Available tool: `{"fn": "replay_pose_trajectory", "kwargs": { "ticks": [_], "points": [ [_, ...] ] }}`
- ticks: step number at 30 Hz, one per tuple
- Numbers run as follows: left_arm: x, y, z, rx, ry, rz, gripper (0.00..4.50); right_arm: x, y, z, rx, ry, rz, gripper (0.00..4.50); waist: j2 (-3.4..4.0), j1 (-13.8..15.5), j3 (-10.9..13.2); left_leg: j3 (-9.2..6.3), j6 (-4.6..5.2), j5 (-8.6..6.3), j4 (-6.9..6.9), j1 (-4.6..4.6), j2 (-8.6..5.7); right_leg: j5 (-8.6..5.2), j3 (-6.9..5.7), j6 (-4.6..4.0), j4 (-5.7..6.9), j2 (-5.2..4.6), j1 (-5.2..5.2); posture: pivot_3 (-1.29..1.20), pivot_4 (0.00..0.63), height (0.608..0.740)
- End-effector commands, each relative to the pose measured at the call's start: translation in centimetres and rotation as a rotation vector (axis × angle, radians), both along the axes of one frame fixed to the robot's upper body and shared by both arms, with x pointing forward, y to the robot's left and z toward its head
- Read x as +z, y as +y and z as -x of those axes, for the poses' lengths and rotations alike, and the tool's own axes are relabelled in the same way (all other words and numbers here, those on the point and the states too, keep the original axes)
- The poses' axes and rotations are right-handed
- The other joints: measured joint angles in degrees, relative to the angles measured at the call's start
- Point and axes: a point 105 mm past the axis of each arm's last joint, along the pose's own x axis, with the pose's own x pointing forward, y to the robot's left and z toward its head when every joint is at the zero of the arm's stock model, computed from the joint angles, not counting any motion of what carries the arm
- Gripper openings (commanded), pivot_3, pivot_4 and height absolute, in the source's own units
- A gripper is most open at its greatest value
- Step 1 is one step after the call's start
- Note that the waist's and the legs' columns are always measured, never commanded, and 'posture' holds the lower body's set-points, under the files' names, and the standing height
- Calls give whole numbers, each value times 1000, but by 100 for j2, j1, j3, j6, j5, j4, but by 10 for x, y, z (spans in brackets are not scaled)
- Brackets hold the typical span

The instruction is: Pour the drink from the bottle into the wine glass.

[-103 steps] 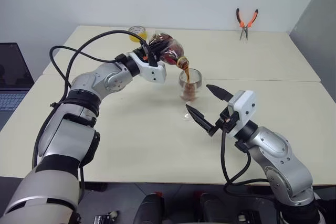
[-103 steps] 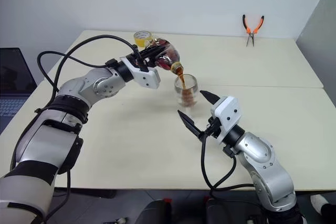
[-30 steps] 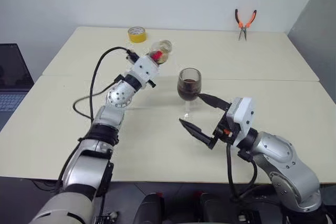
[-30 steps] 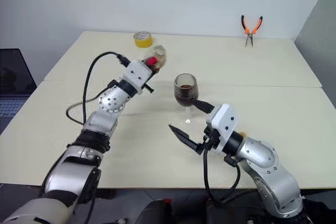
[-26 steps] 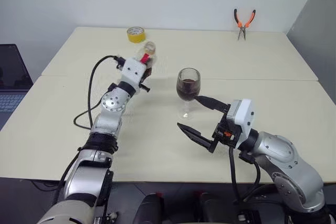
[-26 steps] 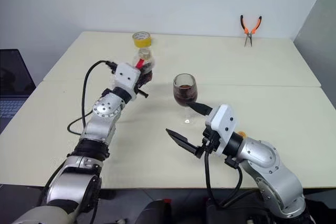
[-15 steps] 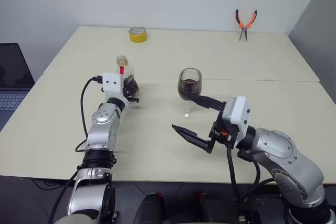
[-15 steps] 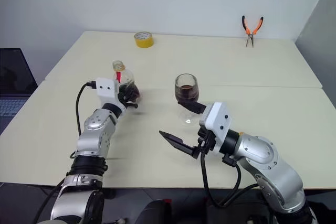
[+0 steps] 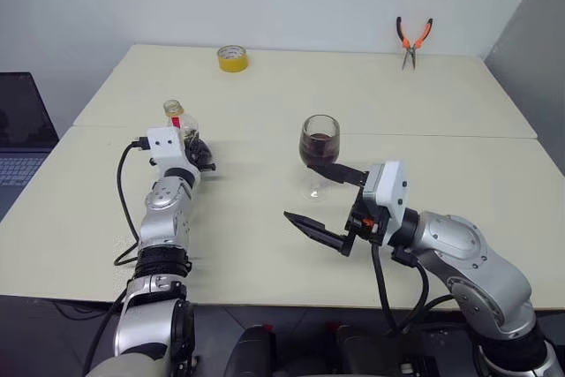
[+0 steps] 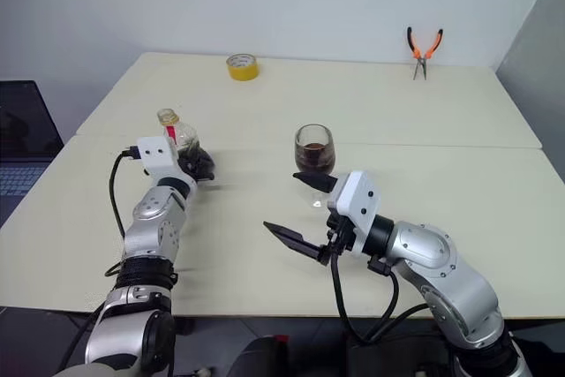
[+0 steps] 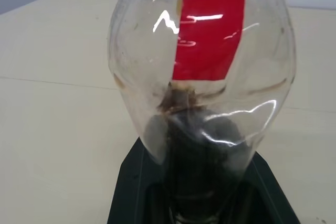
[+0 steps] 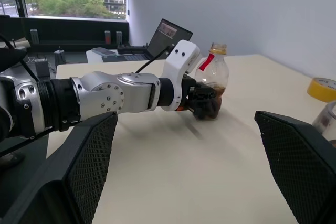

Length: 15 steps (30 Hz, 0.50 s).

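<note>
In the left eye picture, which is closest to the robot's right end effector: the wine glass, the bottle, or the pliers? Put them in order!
1. Wine glass: right next to the right end effector.
2. Bottle: across the table on the left, held by the left end effector.
3. Pliers: far back edge, on the right.

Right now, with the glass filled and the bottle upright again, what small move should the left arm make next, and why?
Probably open the left gripper and release the bottle. The bottle stands upright, its base apparently at the table, with little drink left in it, while the wine glass already holds dark drink. The open right gripper hovers near the glass, well clear of the bottle.
</note>
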Motion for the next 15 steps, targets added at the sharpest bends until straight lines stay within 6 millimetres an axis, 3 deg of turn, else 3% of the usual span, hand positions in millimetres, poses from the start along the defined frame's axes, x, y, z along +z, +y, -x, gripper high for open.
{"fn": "replay_pose_trajectory", "kwargs": {
  "ticks": [1, 3, 15],
  "points": [
    [8, 4, -3, 4, -25, -11, 631, 11, 1, 3, 15, -55, -18, 4500, 0, 0, 0, 0, 0, 0, 0, 1, 0, 0, 0, 0, 0, 0, 0, 0, 150, 740],
    [8, 3, -4, -4, -29, 2, 631, 11, 0, 3, 14, -55, -17, 4500, 0, 1, 0, -1, 0, 0, -1, 1, 0, 0, -1, 0, 0, 0, 1, 0, 150, 740],
    [16, -6, 8, -61, -86, -32, 4474, 10, -4, 2, -9, -58, -5, 4500, 0, 1, 0, -1, -1, 0, -1, 1, 1, 0, -1, 0, -2, 0, 2, 0, 150, 740]
  ]
}}
